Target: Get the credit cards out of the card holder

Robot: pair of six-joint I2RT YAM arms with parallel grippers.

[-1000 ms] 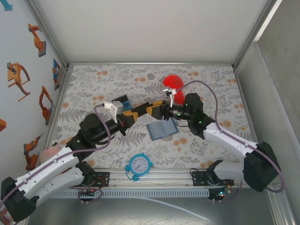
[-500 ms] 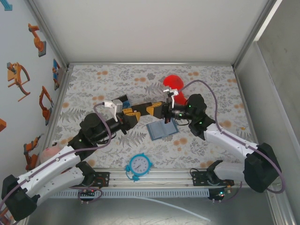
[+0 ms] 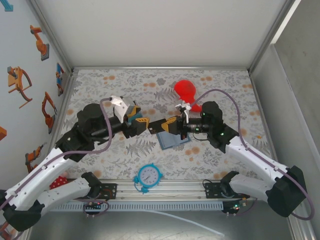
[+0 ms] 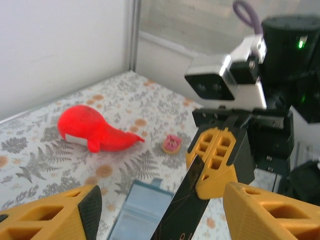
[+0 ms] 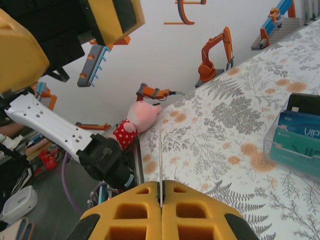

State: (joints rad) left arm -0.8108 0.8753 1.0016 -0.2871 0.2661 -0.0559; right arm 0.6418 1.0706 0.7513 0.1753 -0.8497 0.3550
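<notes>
**Card just switched hands**

So the dark card [image 4: 182, 212] has gone over from the left gripper [image 3: 142, 125] to the right gripper [image 3: 167, 125]. The left one was pinched on it and now its jaws stand apart. The right one's were apart and are now clamped on the card's edge. The left arm has also backed off from the card holder [image 3: 176, 141], and the right arm has slid off the red toy [image 3: 186, 90] behind the holder.

1. The card holder [image 3: 176, 142] lies open on the table [image 3: 220, 85].
2. A card [image 4: 182, 210] is above it, in the right gripper [image 5: 161, 186].
3. The clock [image 3: 149, 175] lies in front.
4. The whale toy [image 3: 186, 91] lies behind.
5. The box of cards [image 5: 300, 137] stands to the left.
6. The doll [image 5: 137, 120] lies at the left edge.
</notes>
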